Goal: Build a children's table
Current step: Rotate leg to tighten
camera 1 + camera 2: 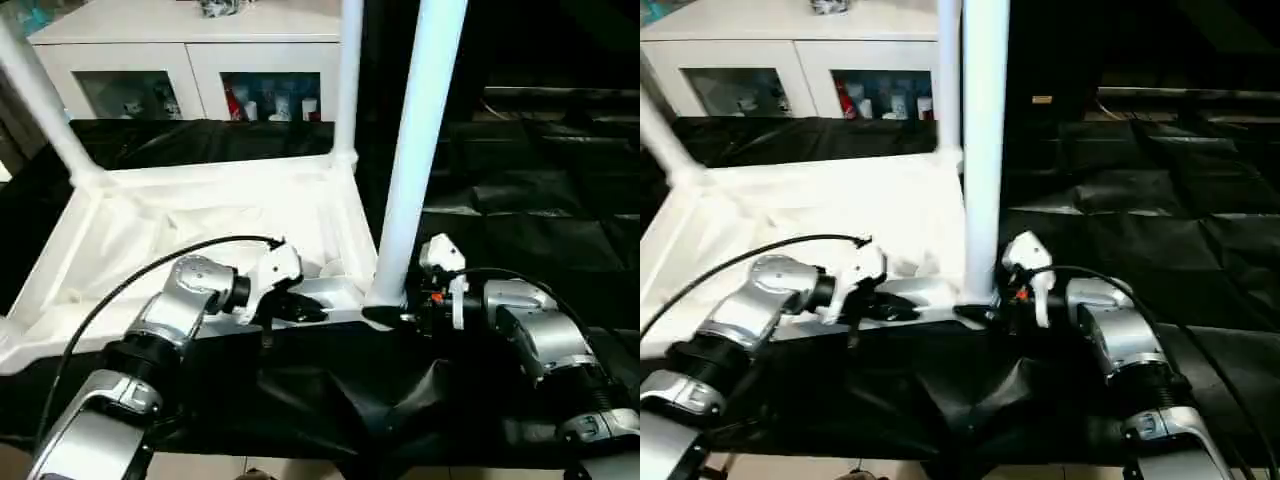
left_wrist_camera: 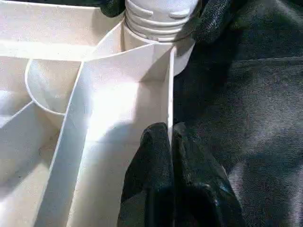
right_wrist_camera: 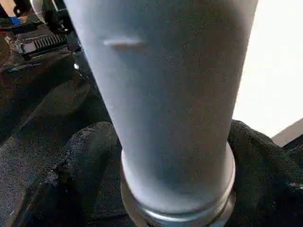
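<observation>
Right gripper (image 3: 175, 156) clasps upright leg (image 1: 415, 150) — left gripper (image 2: 171, 142) pinches tabletop (image 2: 118, 109) rim.

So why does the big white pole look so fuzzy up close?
In the right wrist view the leg sits right against the camera, so it blurs; in the left eye view it looks sharper, and the tabletop glares bright white.

No text, label, brand, number or sign can be read. The items behind the cabinet's glass doors (image 1: 270, 98) are colourful but too blurred to tell whether they carry print. A small pale tag (image 1: 1042, 99) on the dark backdrop may be a label, yet nothing on it is legible.
</observation>
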Tool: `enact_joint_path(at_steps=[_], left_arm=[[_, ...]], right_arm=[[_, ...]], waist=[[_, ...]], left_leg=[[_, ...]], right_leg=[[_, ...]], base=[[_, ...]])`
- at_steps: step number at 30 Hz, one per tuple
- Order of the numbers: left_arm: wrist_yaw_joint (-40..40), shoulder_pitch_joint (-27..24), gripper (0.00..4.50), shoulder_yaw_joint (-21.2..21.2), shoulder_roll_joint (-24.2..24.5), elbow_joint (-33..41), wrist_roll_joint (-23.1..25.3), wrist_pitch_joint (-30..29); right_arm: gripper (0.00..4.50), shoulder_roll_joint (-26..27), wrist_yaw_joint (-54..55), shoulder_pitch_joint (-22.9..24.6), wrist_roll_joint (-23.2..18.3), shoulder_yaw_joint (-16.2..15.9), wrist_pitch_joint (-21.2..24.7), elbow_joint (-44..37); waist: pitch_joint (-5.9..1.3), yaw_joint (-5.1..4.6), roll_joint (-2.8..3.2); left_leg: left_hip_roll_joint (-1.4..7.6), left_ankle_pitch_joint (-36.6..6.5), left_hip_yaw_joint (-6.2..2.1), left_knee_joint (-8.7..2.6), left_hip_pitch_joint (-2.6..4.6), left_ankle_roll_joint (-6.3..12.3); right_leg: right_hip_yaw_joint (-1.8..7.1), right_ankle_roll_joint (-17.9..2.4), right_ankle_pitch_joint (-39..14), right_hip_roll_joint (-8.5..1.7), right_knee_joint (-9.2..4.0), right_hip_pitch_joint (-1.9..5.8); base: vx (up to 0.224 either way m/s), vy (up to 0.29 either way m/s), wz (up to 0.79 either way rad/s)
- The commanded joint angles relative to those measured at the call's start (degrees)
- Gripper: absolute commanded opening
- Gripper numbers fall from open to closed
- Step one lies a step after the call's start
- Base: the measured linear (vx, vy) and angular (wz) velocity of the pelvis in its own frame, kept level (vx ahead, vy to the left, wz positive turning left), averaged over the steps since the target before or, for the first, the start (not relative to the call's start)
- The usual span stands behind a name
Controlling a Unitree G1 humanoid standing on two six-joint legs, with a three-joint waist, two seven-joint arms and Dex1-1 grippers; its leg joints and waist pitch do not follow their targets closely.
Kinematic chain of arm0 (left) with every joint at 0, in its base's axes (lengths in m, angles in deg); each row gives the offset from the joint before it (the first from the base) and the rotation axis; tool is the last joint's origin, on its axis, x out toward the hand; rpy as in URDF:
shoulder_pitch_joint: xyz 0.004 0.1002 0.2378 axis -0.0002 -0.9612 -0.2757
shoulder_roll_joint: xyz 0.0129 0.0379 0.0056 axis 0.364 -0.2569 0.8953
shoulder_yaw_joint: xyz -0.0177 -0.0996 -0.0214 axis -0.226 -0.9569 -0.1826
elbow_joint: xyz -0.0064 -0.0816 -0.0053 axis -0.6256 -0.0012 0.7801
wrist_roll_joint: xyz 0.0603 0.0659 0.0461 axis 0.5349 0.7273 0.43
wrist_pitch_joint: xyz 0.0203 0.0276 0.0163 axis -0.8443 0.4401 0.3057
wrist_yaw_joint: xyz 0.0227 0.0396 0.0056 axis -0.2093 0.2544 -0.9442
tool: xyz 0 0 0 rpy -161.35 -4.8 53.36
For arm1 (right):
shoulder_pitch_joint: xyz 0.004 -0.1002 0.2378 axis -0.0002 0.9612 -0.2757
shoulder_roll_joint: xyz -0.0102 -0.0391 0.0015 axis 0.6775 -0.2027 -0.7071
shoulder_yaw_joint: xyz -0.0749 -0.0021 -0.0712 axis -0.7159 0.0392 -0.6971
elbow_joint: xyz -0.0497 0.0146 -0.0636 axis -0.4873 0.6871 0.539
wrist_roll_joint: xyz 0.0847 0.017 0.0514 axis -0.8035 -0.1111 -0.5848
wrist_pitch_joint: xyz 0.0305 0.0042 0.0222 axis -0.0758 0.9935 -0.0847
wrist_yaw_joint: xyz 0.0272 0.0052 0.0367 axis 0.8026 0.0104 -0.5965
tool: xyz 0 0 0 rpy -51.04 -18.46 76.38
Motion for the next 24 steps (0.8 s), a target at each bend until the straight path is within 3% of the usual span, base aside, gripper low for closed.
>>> enact_joint_path(at_steps=[1, 7, 11, 13, 15, 17, 18, 20, 21, 24], left_arm=[[-0.6, -0.1, 0.00, 0.6, 0.5, 1.1, -0.6, -0.2], [3.4, 0.1, 0.00, -0.5, -1.2, 0.2, -0.1, -1.1], [12.2, 1.6, 0.00, -2.6, -4.4, -2.5, 0.7, -1.5], [21.0, 3.2, 0.00, -4.0, -7.9, -5.5, 1.7, -2.6], [23.6, 3.7, 0.00, -4.3, -9.1, -6.5, 2.0, -3.2], [32.0, 5.3, 0.00, -5.3, -13.7, -9.2, 2.4, -4.8], [32.5, 5.4, 0.00, -5.3, -14.1, -9.4, 2.4, -4.9], [33.9, 5.7, 0.00, -5.2, -15.3, -9.9, 2.5, -5.1], [35.4, 6.1, 0.00, -4.8, -17.1, -10.5, 2.8, -5.1], [36.0, 6.8, 0.00, -4.2, -19.4, -11.5, 3.3, -4.5]], right_arm=[[3.46, 0.0, -1.4, 0.1, -1.0, -0.8, 0.4, -1.2], [2.94, 1.0, 0.6, 1.5, -1.4, -0.5, 1.6, -2.4], [2.76, 3.7, 7.9, 2.1, 0.0, 0.6, 2.9, -1.3], [2.75, 7.9, 19.8, 2.0, 2.5, 2.4, 2.7, 2.1], [2.74, 9.4, 23.8, 1.8, 3.0, 3.2, 2.4, 3.5], [2.74, 14.7, 36.6, 1.0, 4.1, 5.3, 2.5, 6.6], [2.74, 15.1, 37.4, 0.9, 4.2, 5.4, 2.6, 6.8], [2.74, 16.5, 40.1, 0.6, 4.5, 5.5, 2.8, 7.5], [2.74, 18.4, 41.8, 0.0, 5.2, 4.9, 2.8, 8.0], [2.74, 20.1, 42.5, -1.0, 7.4, 2.9, 0.2, 8.3]], waist=[[-3.86, 0.09, -0.53], [-3.97, 0.29, -0.54], [-3.69, 0.37, -0.59], [-3.50, 0.14, -0.62], [-3.30, -0.26, -0.75], [-3.07, -0.57, -0.27], [-2.88, -0.95, -0.39], [-2.79, -1.02, -0.47], [-2.59, -1.17, 0.10], [-3.01, -1.26, 0.10]], left_leg=[[2.03, -11.7, -0.32, -3.87, 1.03, 3.54], [1.98, -9.6, -0.27, -3.61, 0.98, 4.40], [1.96, -11.8, -0.27, -3.86, 1.08, 3.28], [1.79, -14.4, -0.38, -4.11, 1.35, 1.57], [1.59, -16.2, -0.58, -4.36, 1.55, 0.17], [1.57, -17.7, -0.65, -4.53, 1.72, -0.44], [1.43, -19.6, -0.77, -4.73, 1.83, -1.02], [1.26, -21.6, -0.95, -4.81, 2.16, -0.89], [1.29, -23.3, -0.99, -4.90, 2.37, -0.76], [1.17, -22.6, -1.09, -5.02, 2.29, -0.12]], right_leg=[[1.95, -14.9, -8.2, -2.90, -3.19, 3.02], [1.89, -15.4, -5.5, -2.85, -2.95, 3.07], [1.92, -14.6, -9.6, -2.88, -3.43, 2.94], [2.01, -12.8, -15.1, -3.07, -4.10, 2.70], [1.94, -11.2, -19.7, -3.13, -4.61, 2.61], [2.06, -9.9, -22.6, -3.15, -5.08, 2.23], [1.95, -9.1, -25.0, -3.02, -5.37, 2.22], [1.80, -7.8, -28.2, -3.08, -5.85, 2.14], [1.82, -7.0, -29.8, -3.02, -6.39, 1.84], [1.82, -6.3, -28.4, -3.00, -6.40, 2.19]], base=[[0.000, 0.000, 0.00], [0.000, 0.000, 0.00], [0.000, 0.000, 0.00], [0.000, 0.000, 0.00], [0.000, 0.000, 0.00], [0.000, 0.000, 0.00], [0.000, 0.000, 0.00], [0.000, 0.000, 0.00], [0.000, 0.000, 0.00], [0.000, 0.000, 0.00]])
